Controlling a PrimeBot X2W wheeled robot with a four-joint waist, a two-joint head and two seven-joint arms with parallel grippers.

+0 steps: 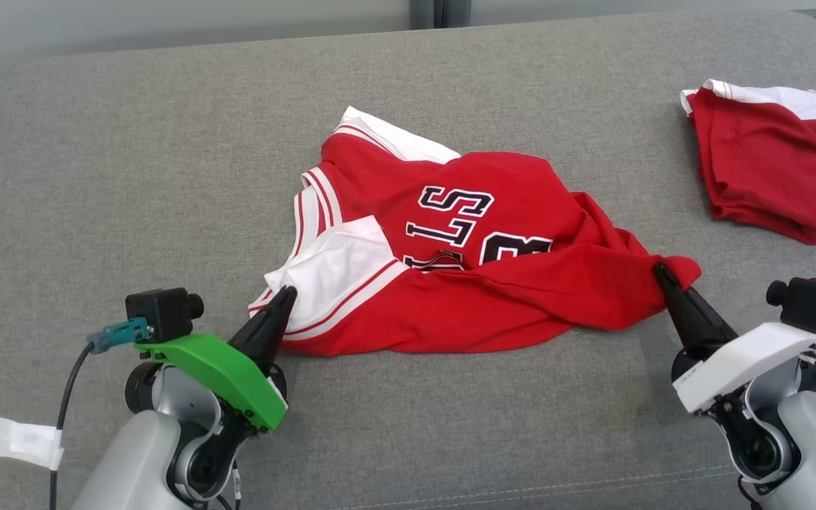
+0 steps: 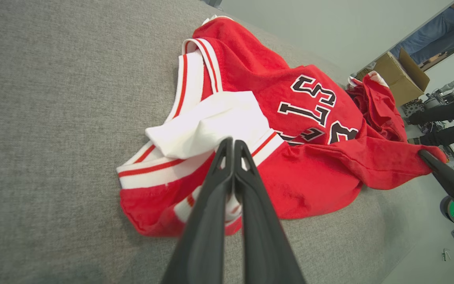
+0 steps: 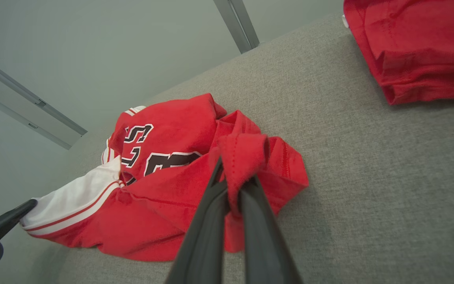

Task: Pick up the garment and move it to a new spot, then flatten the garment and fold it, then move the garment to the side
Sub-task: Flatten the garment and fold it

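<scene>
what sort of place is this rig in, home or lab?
Probably a lab or workshop, not a home. The jersey lies on a grey upholstered surface, but the left wrist view's background shows an open cardboard box, other machinery and a person's legs.

Probably a robotics lab or workshop: a grey upholstered surface point(image 1: 167, 177), and at two o'clock in the left wrist view an open cardboard box point(image 2: 398, 77), blurred machinery point(image 2: 453, 85) and a person's legs point(image 2: 436, 37).

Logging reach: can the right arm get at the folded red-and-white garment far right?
Probably not yet: the right gripper is shut on the crumpled red jersey, though bare grey fabric separates it from the folded garment.
</scene>
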